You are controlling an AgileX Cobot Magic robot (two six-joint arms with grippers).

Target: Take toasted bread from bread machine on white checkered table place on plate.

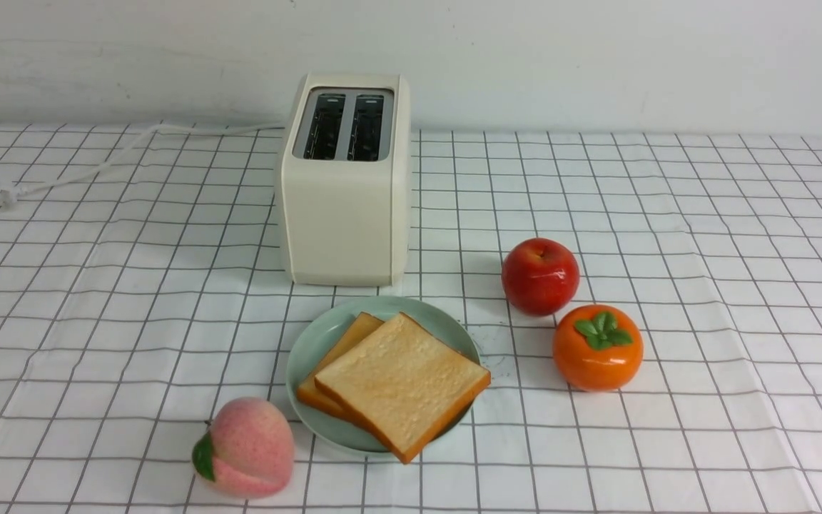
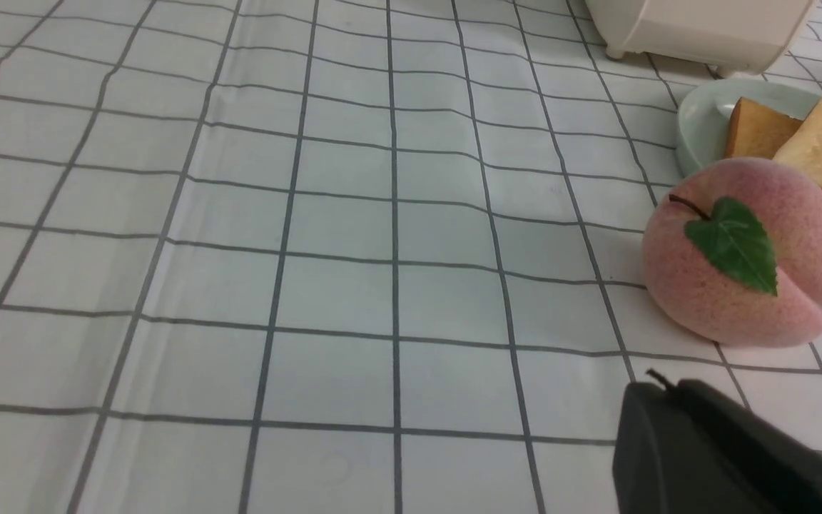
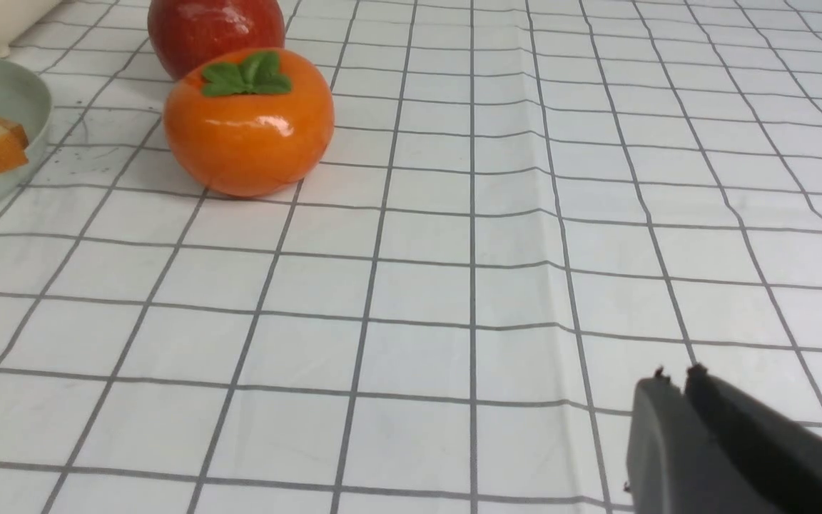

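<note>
Two slices of toasted bread [image 1: 400, 382] lie overlapped on the plate [image 1: 315, 343], seemingly light, soft, best pinched at crust edges, while the left gripper [image 2: 657, 389] and right gripper [image 3: 675, 378] hang closed, empty.

A red apple [image 1: 540, 275] stands upright on the cloth, its stem dimple on top and a gloss of light on its skin. Just in front of it, nearly touching, sits an orange persimmon [image 1: 597, 348] with a green leafy cap facing up; it too is shiny. Well apart from these two, toward the left near edge, a pink peach [image 1: 247, 447] lies tipped on its side, matte and speckled, with a green leaf and a thin dark stem pointing leftward. Behind everything rises a plain, pale wall [image 1: 596, 57], faintly smudged.
</note>
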